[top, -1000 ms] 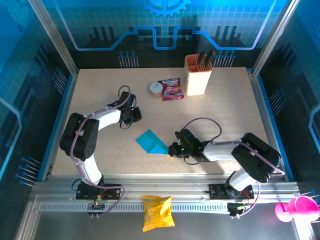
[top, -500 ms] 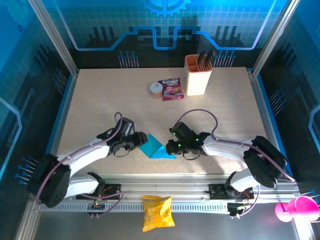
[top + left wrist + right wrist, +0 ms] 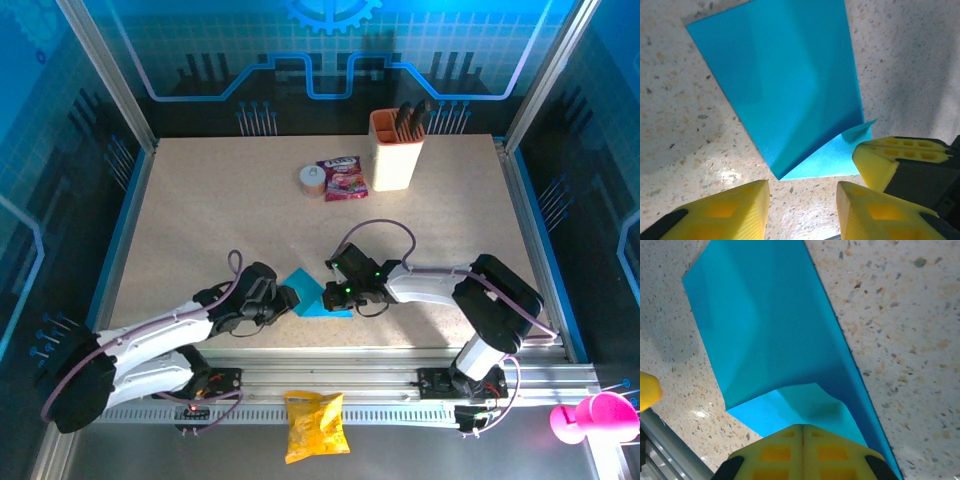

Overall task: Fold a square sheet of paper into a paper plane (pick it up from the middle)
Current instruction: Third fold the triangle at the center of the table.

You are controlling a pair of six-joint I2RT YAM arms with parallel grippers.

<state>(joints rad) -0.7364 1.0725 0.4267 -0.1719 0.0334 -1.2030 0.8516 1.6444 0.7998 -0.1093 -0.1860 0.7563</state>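
One sheet (image 3: 310, 293), one packet (image 3: 343, 178), one bag (image 3: 315, 425)

The sheet of paper (image 3: 790, 85) is thin and matt, smooth apart from soft creases. Under it the tabletop (image 3: 905, 60) looks like speckled stone, faintly polished, catching a spot of glare. The right gripper (image 3: 802, 429) is dull yellow moulded plastic. The near rail (image 3: 330, 385) is brushed metal, and the crisp bag (image 3: 315, 425) is glossy and crinkled.
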